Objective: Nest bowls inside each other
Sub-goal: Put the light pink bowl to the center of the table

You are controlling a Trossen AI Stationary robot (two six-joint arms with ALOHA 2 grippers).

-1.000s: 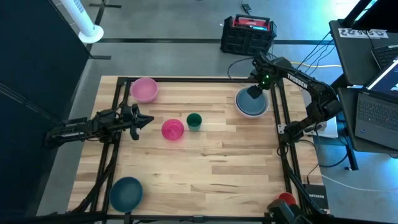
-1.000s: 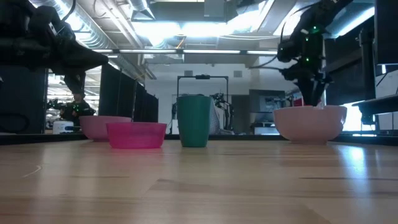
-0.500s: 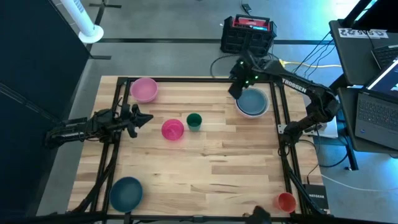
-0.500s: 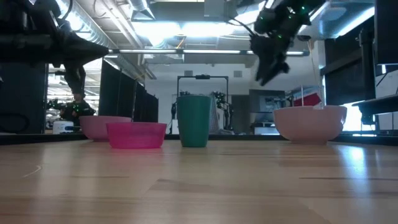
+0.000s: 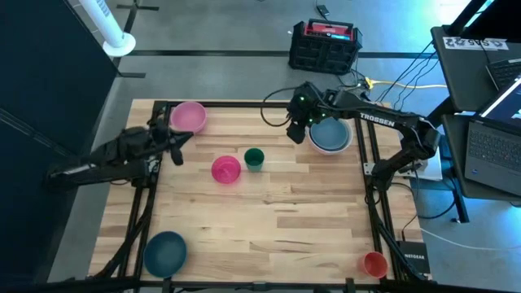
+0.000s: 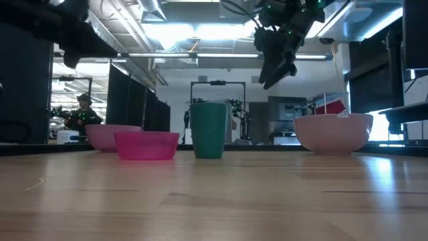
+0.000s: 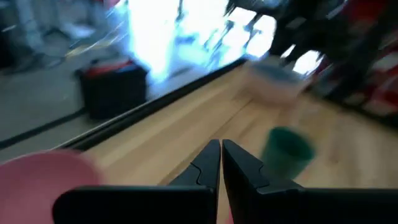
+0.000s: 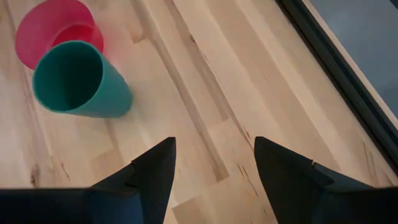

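Right claw [image 5: 295, 124]: raised clear of the bench [image 5: 269, 220], fingers half open, holding nothing. Closest to it, just behind, stands a light pink bowl [image 5: 330, 135], which appears to carry a blue-grey bowl already seated inside. Ahead of the open fingers, a short reach off, is the small teal bowl [image 8: 78, 79], upright and cup-shaped; touching or just past it is the hot pink bowl [image 8: 53, 28]. Farther on, near the bench's far corner, sits the pale pink bowl [image 5: 189, 117], with the left claw [image 5: 172, 140] just beside it, fingers pressed together and empty. Well apart, at the opposite near corner, rests the dark blue bowl [image 5: 165, 252].

Handling assessment: plain plastic, judged light, rigid and rather slick; not fragile. The teal piece is narrow and tall, so it may tip if nudged. Recommended hold: pinch the rim wall, one finger inside, one outside.
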